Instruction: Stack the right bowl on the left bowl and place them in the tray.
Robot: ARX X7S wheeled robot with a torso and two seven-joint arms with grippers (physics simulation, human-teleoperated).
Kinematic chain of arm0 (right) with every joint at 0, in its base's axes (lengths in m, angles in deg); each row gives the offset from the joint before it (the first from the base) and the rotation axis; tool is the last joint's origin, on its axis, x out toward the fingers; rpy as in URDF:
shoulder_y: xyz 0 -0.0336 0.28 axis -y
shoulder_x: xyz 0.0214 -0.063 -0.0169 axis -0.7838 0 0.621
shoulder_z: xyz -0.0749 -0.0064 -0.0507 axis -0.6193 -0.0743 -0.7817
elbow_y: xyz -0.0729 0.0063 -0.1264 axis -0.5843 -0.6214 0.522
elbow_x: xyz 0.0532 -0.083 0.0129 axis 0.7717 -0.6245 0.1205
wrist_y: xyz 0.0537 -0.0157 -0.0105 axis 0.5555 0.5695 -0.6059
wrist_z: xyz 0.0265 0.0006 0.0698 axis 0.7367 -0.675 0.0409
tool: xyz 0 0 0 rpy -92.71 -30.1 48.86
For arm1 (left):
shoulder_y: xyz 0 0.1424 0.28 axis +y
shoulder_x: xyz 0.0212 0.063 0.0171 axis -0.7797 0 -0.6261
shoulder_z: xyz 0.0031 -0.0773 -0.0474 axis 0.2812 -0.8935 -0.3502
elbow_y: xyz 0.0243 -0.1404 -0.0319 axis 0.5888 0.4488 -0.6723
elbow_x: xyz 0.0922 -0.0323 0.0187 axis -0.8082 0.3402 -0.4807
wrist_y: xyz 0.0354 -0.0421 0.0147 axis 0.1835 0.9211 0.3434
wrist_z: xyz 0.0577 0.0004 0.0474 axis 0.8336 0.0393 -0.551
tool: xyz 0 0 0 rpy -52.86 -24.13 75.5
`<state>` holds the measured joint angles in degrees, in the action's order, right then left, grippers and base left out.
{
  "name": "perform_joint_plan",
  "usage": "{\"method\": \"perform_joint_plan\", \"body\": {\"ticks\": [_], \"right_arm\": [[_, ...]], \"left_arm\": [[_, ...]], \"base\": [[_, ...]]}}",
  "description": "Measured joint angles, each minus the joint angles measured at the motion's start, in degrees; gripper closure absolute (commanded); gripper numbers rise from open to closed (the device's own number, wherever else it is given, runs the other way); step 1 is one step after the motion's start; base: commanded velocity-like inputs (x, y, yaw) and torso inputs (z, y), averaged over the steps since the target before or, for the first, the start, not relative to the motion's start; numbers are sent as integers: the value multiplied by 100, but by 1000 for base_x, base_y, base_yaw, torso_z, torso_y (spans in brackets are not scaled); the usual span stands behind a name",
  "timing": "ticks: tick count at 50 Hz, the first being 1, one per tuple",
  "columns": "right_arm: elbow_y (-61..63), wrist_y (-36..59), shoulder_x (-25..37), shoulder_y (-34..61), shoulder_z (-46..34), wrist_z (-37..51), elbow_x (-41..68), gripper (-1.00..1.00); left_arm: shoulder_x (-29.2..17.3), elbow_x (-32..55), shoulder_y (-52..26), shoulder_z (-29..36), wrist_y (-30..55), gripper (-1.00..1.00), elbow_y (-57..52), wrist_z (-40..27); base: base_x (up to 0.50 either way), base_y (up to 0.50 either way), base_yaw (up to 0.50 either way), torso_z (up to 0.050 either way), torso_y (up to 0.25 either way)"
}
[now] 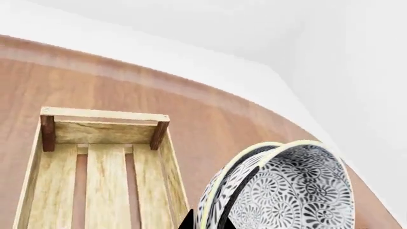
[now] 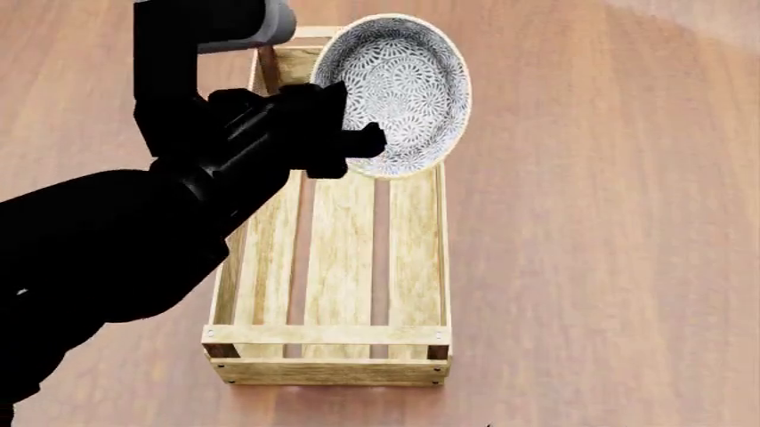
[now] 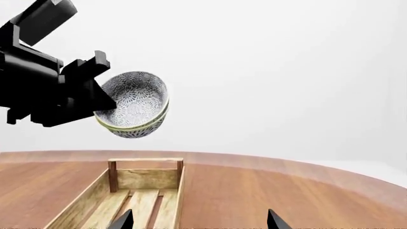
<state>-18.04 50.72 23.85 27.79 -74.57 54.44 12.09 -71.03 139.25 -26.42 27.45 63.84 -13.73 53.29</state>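
Black and bulky, my left claw [image 2: 356, 147] grips the tilted stacked bowls [image 2: 398, 89] by their rim, high above the wooden tray [image 2: 338, 342]; my right claw's [image 3: 198, 220] fingertips stand apart.

We find no readable text, label, brand, number or sign in any view. The stacked bowls [image 2: 398, 89] carry only a black-and-white floral pattern, and the tray [image 2: 338, 267] shows plain wood grain with no lettering.
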Motion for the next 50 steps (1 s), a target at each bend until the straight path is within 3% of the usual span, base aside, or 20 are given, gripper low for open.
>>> {"method": "perform_joint_plan", "body": {"ticks": [16, 50], "right_arm": [[-119, -81, -9, -30, -34, -1, -16, -100], [-218, -135, 20, -34, -61, -4, 0, -100]], "left_arm": [[312, 439, -13, -236, 72, 100, 1119, -521], [487, 610, -212, 249, -170, 100, 2429, -50]], "base": [[0, 0, 0, 0, 1], [0, 0, 0, 0, 1]]}}
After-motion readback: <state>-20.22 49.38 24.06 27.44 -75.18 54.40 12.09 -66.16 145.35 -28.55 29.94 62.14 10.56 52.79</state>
